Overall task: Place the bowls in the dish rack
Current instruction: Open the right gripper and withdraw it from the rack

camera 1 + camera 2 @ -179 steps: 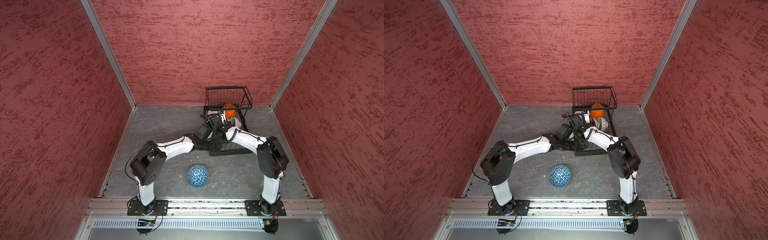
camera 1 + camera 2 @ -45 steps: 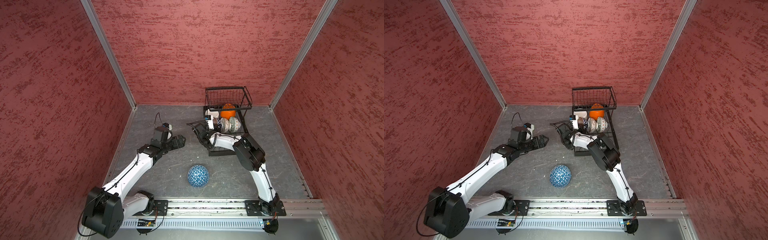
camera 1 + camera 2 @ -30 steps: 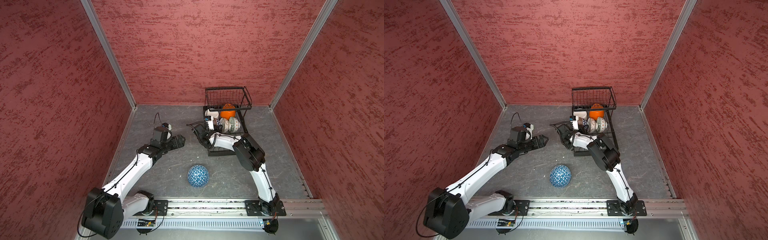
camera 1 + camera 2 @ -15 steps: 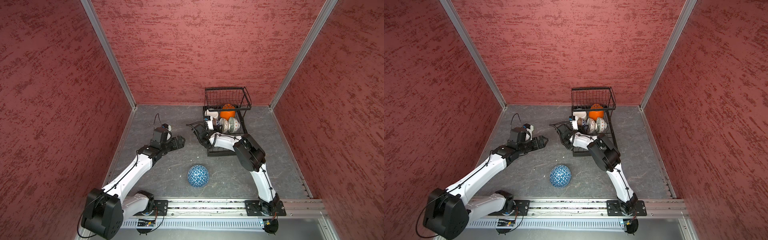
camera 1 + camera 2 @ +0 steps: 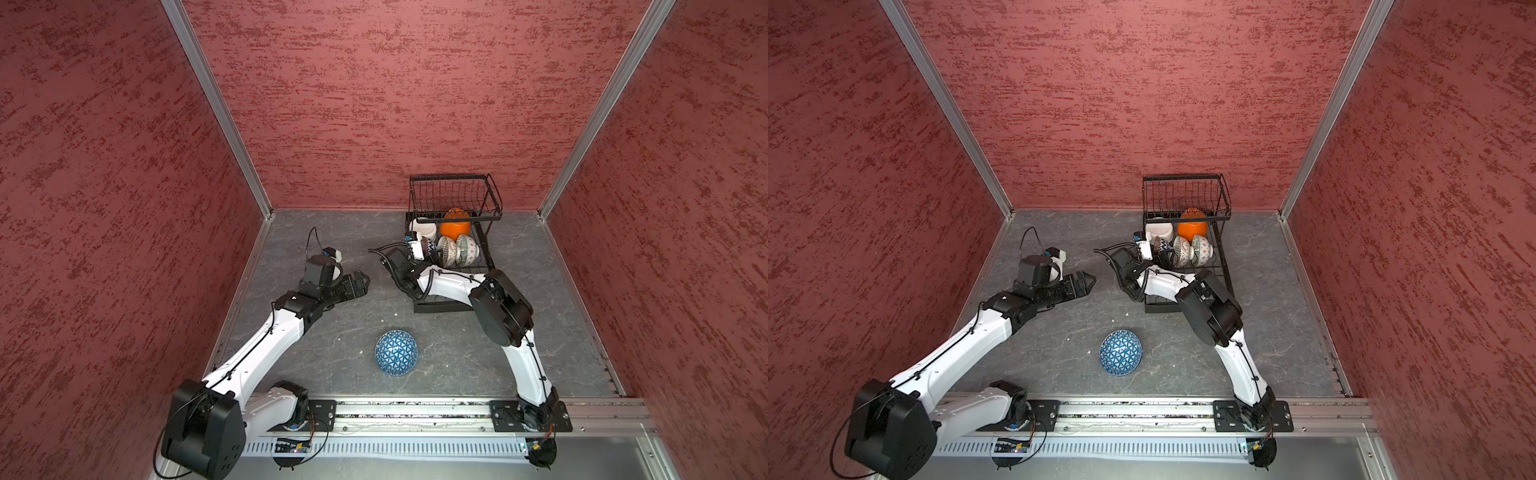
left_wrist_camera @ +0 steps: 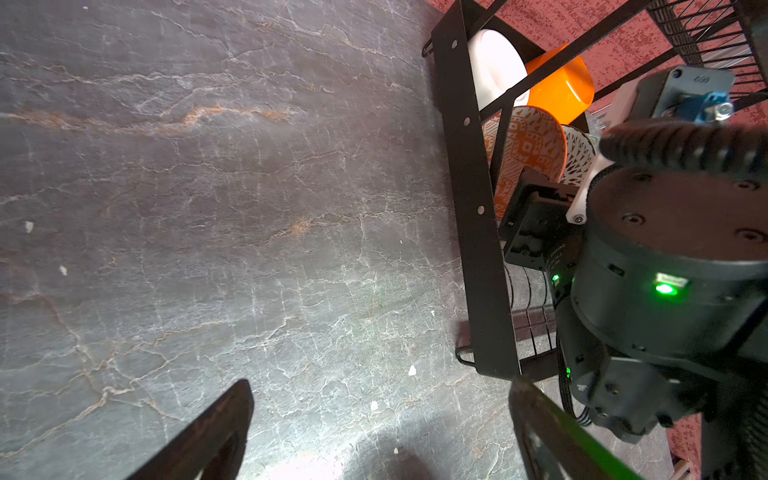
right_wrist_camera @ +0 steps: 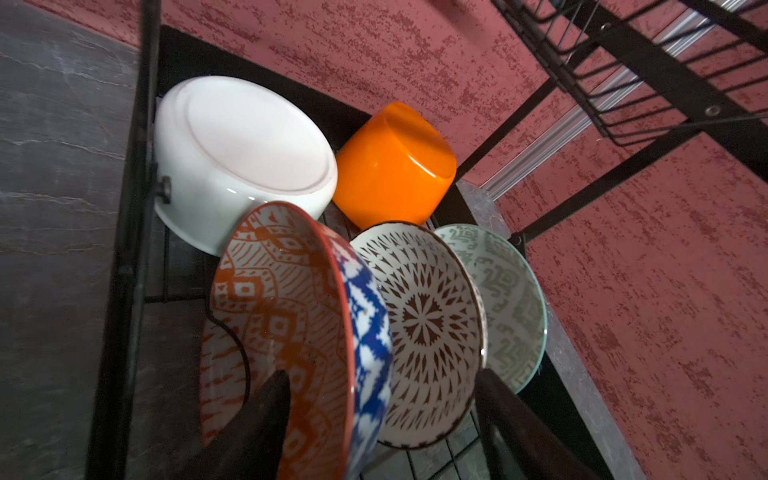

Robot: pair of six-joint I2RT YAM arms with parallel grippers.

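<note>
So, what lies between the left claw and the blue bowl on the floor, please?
Bare grey floor with a white speck, in both top views.

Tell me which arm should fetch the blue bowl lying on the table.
Left. The left gripper is open and free over the table near the blue bowl; the right gripper is inside the dish rack.

black rack [image 6: 473, 216], plain orange bowl [image 7: 392, 166], plain white bowl [image 7: 249, 141], blue triangle-patterned bowl [image 5: 396, 352].
</note>
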